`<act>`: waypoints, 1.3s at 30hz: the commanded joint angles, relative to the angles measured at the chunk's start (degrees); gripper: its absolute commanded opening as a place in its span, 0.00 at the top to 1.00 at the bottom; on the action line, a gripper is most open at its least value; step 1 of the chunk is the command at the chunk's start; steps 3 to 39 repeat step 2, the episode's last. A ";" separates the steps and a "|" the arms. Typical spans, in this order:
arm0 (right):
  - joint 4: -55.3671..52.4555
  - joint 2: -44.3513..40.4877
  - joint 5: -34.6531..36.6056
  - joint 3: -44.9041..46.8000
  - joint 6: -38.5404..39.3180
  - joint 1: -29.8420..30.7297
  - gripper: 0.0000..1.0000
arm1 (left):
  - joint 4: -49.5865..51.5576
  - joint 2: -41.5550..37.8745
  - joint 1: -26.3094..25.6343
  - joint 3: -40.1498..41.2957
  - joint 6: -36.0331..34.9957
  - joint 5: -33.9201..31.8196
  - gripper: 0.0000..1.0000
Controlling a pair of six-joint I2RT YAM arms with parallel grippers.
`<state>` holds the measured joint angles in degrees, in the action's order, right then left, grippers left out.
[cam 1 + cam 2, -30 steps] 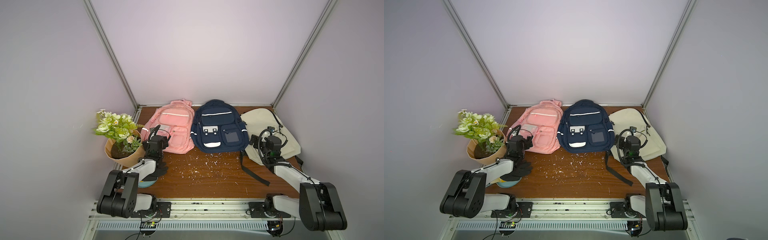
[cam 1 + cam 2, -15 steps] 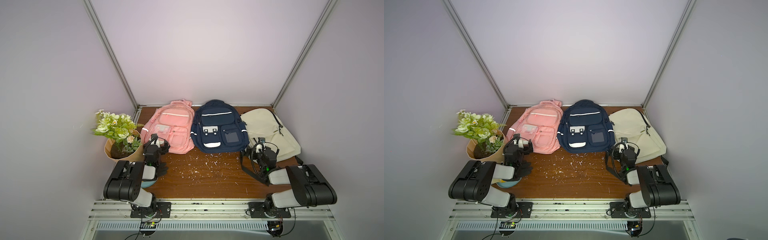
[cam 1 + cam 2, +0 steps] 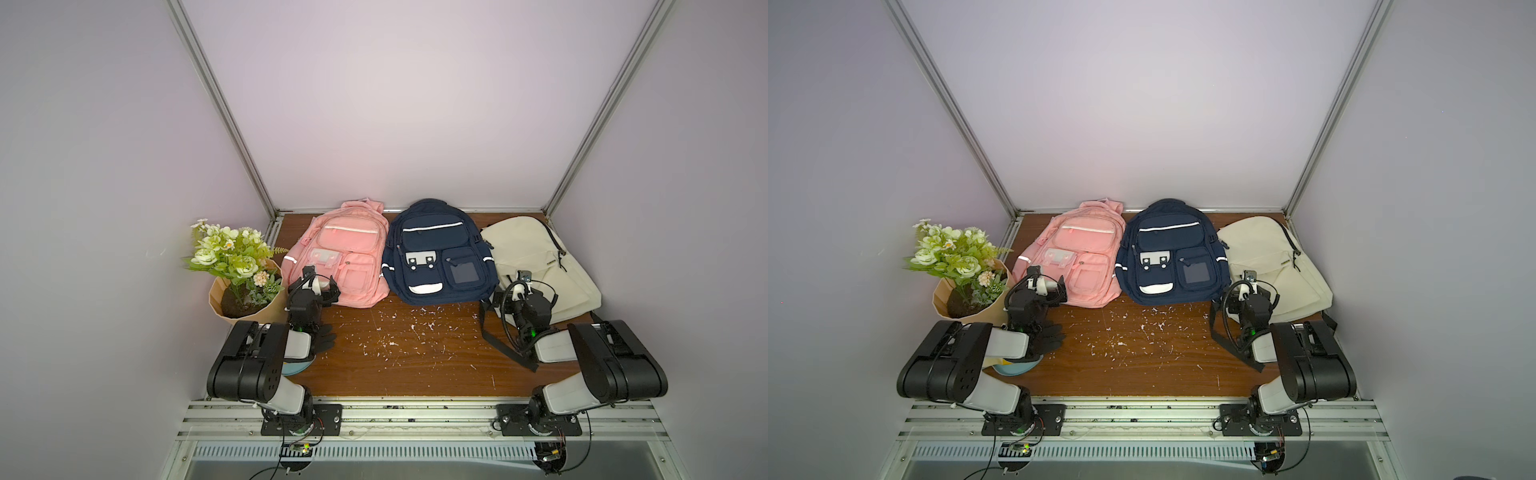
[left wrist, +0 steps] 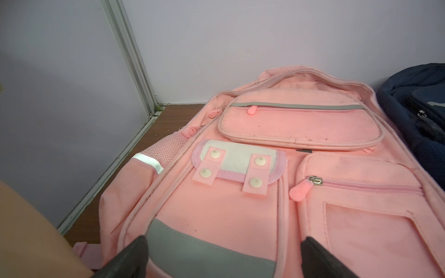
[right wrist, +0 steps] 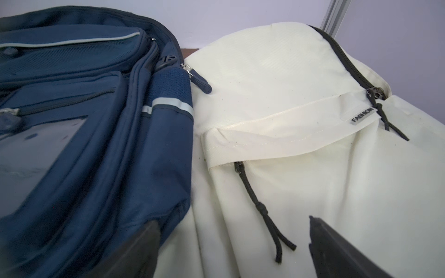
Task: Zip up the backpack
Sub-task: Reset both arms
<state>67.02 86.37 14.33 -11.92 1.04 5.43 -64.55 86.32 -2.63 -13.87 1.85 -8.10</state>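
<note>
- Left gripper (image 4: 222,245): jaws spread wide, holding nothing. It sits at the near end of the pink backpack (image 3: 345,257), with one finger on either side of the grey strip. Whether they touch the fabric I cannot tell.
- Right gripper (image 5: 233,223): jaws spread wide and empty, poised over the near ends of the navy backpack (image 3: 436,253) and the cream backpack (image 3: 536,257), one finger above each.
- Change over the last second: both arms have folded back toward the rail at 6 o'clock, elbows now bunched close to the bases. The grippers have pulled a little nearer. The bags lie as they did.
- Positions on the table (image 3: 415,357): pink at 11 o'clock, navy at 12, cream at 1, side by side and touching.
- The pink bag's top seam gapes in the left wrist view.
- Count: three backpacks, two arms, one flower pot (image 3: 239,291) at 9 o'clock and one black glove (image 3: 322,338) at 8 o'clock beside the left arm.
</note>
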 commanded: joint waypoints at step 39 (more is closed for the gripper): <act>3.23 -0.19 0.96 -1.32 -1.13 -0.08 0.01 | -2.68 0.21 0.79 0.07 -0.97 0.54 0.01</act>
